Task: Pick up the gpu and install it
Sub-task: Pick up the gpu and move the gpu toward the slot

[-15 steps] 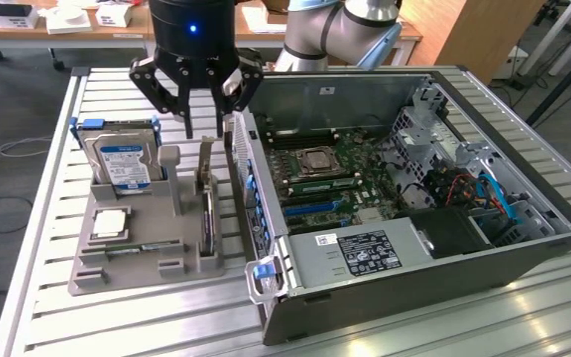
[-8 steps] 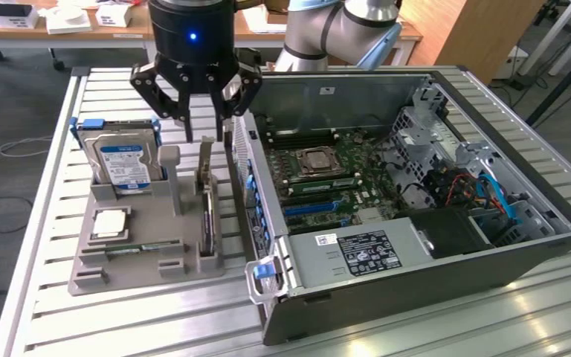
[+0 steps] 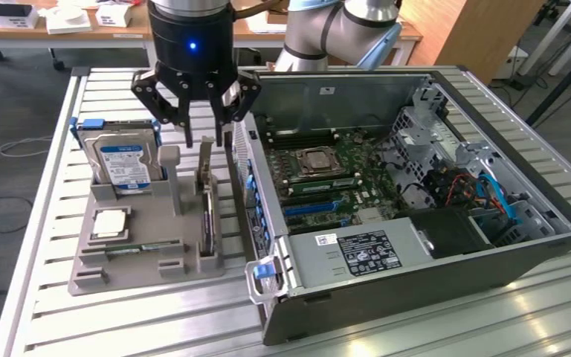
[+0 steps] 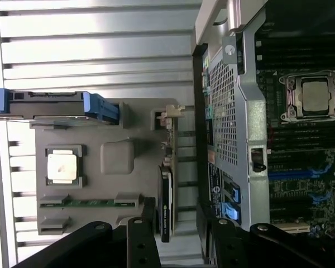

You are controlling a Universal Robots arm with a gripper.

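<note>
The gpu (image 3: 206,199) stands on edge in a slot of the grey holder tray (image 3: 131,279), a thin card with a black cooler side (image 4: 165,204) and a metal bracket end toward the back. My gripper (image 3: 206,138) hangs open just above the card's back end, one finger on each side of it, touching nothing. In the wrist view the gripper (image 4: 176,215) straddles the card's line with its black fingers (image 4: 142,234) apart. The open computer case (image 3: 523,256) lies right beside the tray, its motherboard (image 3: 330,178) and blue slots (image 3: 315,205) exposed.
On the same tray are a hard drive (image 3: 122,160) standing upright in a blue-edged carrier, a CPU (image 3: 110,223) and a RAM stick (image 3: 146,247). The case wall (image 3: 250,197) rises close to the gpu. A slatted metal table (image 3: 166,327) carries everything.
</note>
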